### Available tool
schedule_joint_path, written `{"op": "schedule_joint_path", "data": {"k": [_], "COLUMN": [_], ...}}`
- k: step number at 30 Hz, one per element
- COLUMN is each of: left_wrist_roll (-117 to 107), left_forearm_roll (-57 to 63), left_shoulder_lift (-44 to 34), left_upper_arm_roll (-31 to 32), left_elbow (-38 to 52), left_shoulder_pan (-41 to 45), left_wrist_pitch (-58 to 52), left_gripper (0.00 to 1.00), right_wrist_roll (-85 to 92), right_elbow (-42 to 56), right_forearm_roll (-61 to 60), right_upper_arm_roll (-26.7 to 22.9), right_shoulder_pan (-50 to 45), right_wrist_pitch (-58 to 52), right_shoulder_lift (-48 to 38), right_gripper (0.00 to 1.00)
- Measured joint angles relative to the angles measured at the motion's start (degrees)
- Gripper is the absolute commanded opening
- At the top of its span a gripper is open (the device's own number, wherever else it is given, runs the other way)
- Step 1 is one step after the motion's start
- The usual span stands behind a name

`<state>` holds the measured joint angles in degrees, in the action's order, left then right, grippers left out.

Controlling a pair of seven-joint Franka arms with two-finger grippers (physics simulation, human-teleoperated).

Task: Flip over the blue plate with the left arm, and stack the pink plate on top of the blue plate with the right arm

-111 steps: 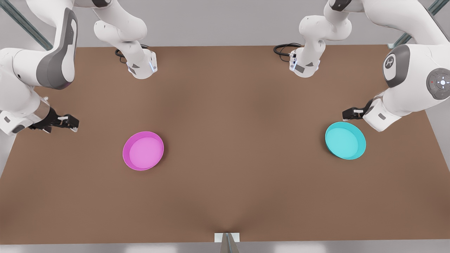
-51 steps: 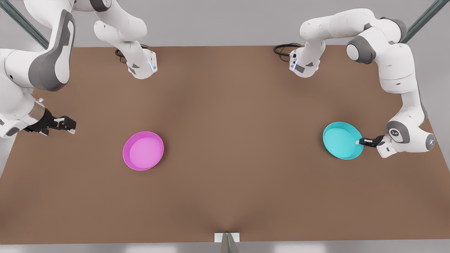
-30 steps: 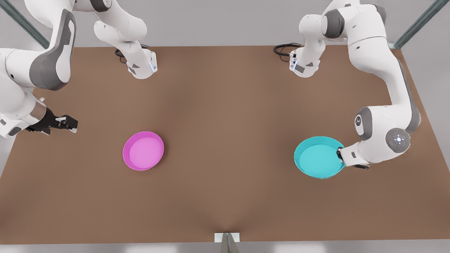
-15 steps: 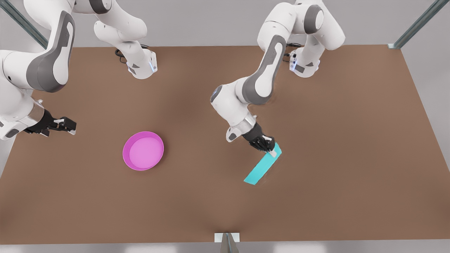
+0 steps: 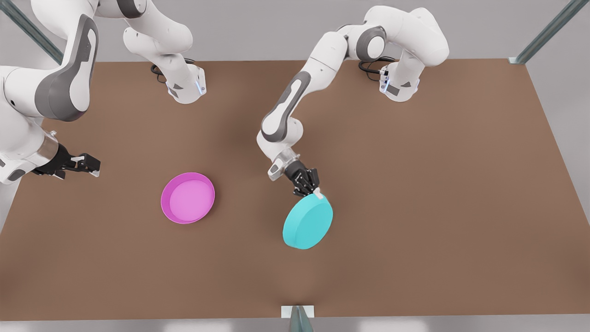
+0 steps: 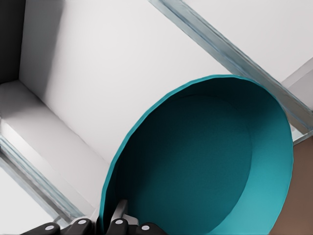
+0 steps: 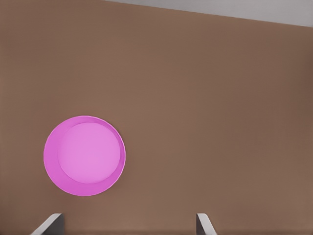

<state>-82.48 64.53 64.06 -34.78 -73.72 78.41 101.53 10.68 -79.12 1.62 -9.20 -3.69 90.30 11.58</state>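
The blue plate (image 5: 308, 221) is near the table's middle, turned over with its flat base facing up. My left gripper (image 5: 316, 193) is shut on its rim at the far side. In the left wrist view the blue plate's (image 6: 205, 166) dark inner face looks at the camera, with one fingertip (image 6: 120, 215) pressed on the rim. The pink plate (image 5: 187, 198) rests rim-up on the table toward the front view's left, and the right wrist view looks down on the pink plate (image 7: 84, 155). My right gripper (image 5: 90, 164) waits open near the table's left edge, apart from it, as its spread fingertips (image 7: 49, 223) show.
Both arm bases (image 5: 186, 87) (image 5: 400, 87) stand at the far edge of the brown table (image 5: 442, 230), with black cables (image 5: 371, 64) beside them. A small white bracket (image 5: 297, 311) sits at the near edge. Metal frame posts (image 5: 548, 32) rise at the corners.
The left arm has carried the blue plate from the front view's right toward the middle and rotated it from edge-on to base-up. The right arm and pink plate have stayed put.
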Motion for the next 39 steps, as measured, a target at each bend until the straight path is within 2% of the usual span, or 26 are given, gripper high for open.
{"op": "schedule_joint_path", "data": {"k": [9,20,24,25,26,27,30,33,34,35,36,38,39], "left_wrist_roll": [-27.7,-41.9,-44.5,-45.0,-45.4,-45.9,-47.1,-48.1,-48.4,-48.7,-48.9,-49.4,-49.6], "left_forearm_roll": [5.1,7.4,7.2,7.1,7.1,7.1,6.9,5.5,4.0,1.9,-0.3,-8.3,-13.4], "left_shoulder_lift": [4.8,6.3,6.0,6.0,6.1,6.2,7.0,6.4,6.2,5.6,4.8,0.9,-4.3], "left_upper_arm_roll": [3.2,4.9,7.6,8.0,8.5,8.8,9.3,11.7,13.3,14.8,17.0,20.9,23.1], "left_elbow": [-1.2,-1.9,-1.9,-1.9,-1.9,-1.9,-1.7,-0.2,1.9,4.4,7.2,14.7,16.0], "left_shoulder_pan": [-0.1,-0.5,-0.9,-1.0,-1.2,-1.2,-1.3,-1.2,-1.2,-1.1,-1.0,-0.7,-0.7], "left_wrist_pitch": [-1.5,-5.4,-6.4,-6.6,-6.7,-6.9,-7.1,-7.3,-7.3,-7.4,-7.4,-7.8,-8.1], "left_gripper": [0.21,0.21,0.21,0.37,0.63,0.7,0.8,0.81,0.76,0.79,0.98,1.0,1.0], "right_wrist_roll": [0.1,0.1,0.1,0.1,0.1,0.2,0.2,0.2,0.2,0.2,0.2,0.2,0.2], "right_elbow": [0.0,0.0,0.0,0.0,0.0,0.0,0.0,0.0,0.0,0.0,0.0,0.0,0.0], "right_forearm_roll": [0.0,0.0,0.0,0.0,0.0,0.0,0.0,0.0,0.0,0.0,0.0,0.0,0.0], "right_upper_arm_roll": [0.0,0.0,0.0,0.0,0.0,0.0,0.0,0.1,0.0,0.0,0.0,0.0,0.0], "right_shoulder_pan": [0.0,-0.1,-0.1,-0.1,-0.1,-0.1,-0.1,-0.1,-0.1,-0.1,-0.1,0.0,0.0], "right_wrist_pitch": [-0.1,-0.4,-0.4,-0.5,-0.5,-0.5,-0.5,-0.5,-0.5,-0.5,-0.5,-0.6,-0.7], "right_shoulder_lift": [0.0,0.0,0.0,0.0,0.0,0.1,0.2,0.3,0.3,0.3,0.3,0.3,0.3], "right_gripper": [1.0,1.0,1.0,1.0,1.0,1.0,1.0,1.0,1.0,1.0,1.0,1.0,1.0]}}
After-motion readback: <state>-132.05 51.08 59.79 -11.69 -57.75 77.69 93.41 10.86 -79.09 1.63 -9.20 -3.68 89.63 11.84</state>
